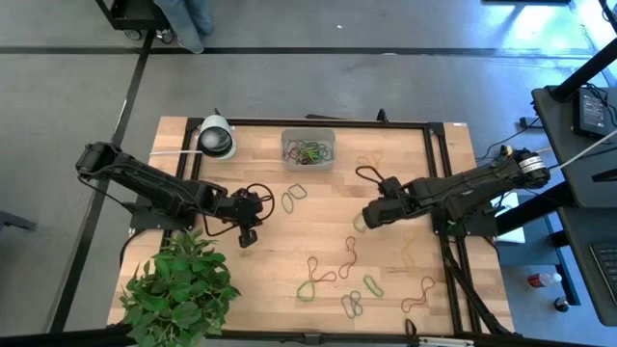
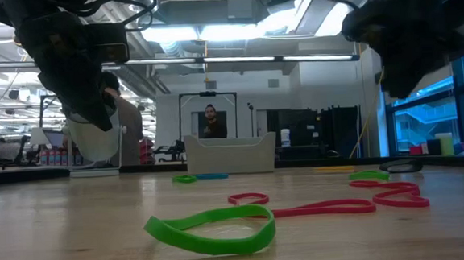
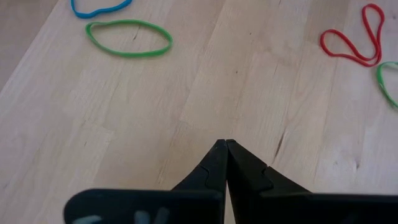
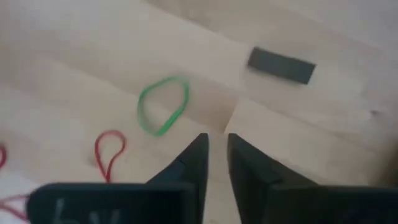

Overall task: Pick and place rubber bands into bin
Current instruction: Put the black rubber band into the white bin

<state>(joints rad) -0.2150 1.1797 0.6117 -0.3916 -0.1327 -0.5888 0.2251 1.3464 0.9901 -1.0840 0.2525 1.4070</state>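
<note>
- Wooden surface (image 1: 289,241) carries loose bands scattered over its near half; the bin (image 1: 308,149) at the far edge already holds several.
- Right claw (image 1: 367,218) hovers mid-surface with its fingers slightly parted and nothing between them, a green band (image 4: 163,104) lying flat just ahead of it.
- Left claw (image 1: 247,234) waits pressed together over bare wood.
- Bands look light, thin and floppy; one would likely sag and slide, so I would pinch a single strand pressed against the wood, not the open loop.
</note>
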